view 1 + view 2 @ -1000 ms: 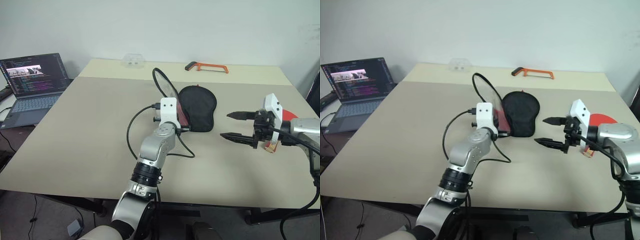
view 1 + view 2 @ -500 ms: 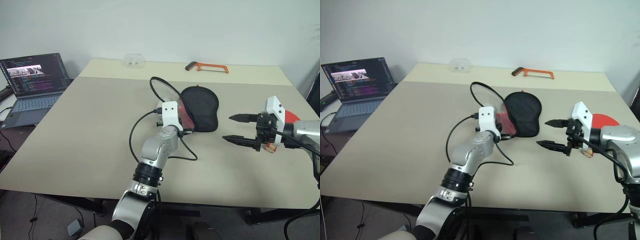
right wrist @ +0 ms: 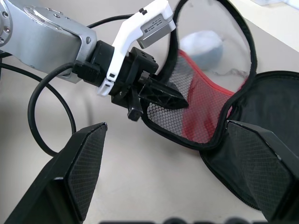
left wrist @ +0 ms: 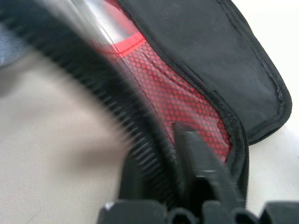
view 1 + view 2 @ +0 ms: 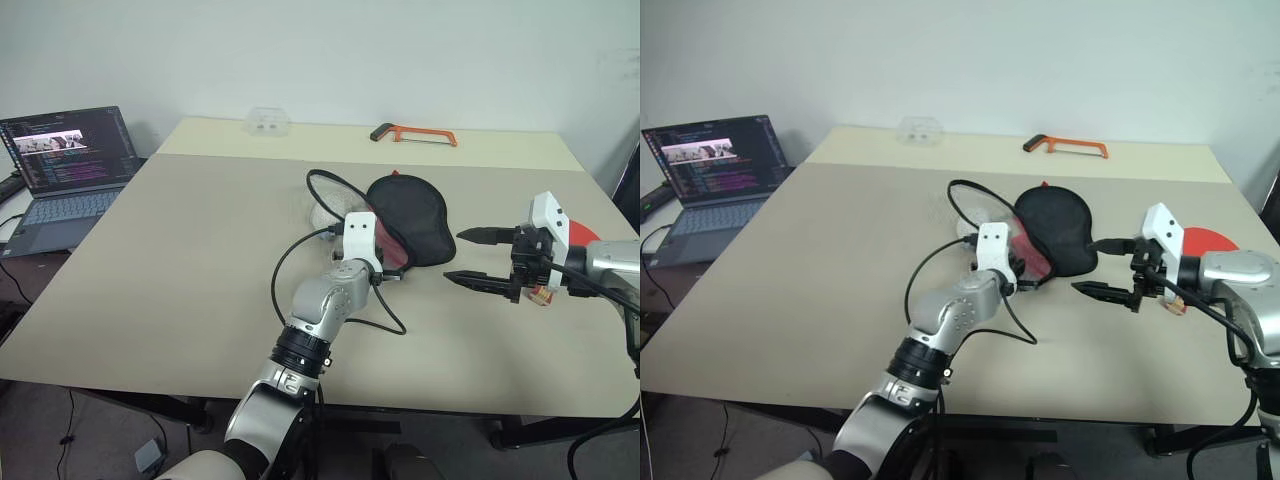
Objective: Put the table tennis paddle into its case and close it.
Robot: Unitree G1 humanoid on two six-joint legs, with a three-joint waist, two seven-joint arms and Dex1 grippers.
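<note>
Lying open, case (image 5: 412, 212) narrows toward left hand (image 3: 161, 93).

Left arm: silver-grey rounded metal links, a black ribbed collar ring near the elbow, a white angular wrist housing, and a black cable looping from wrist to forearm. Left end effector (image 3: 161, 93): two black fingers (image 4: 198, 158) with ribbed inner faces. Right end effector (image 5: 470, 258): two long tapered black fingers (image 3: 77, 172) with cross-hatched textured pads, white wedge-shaped housing, silver forearm and black cable behind.
</note>
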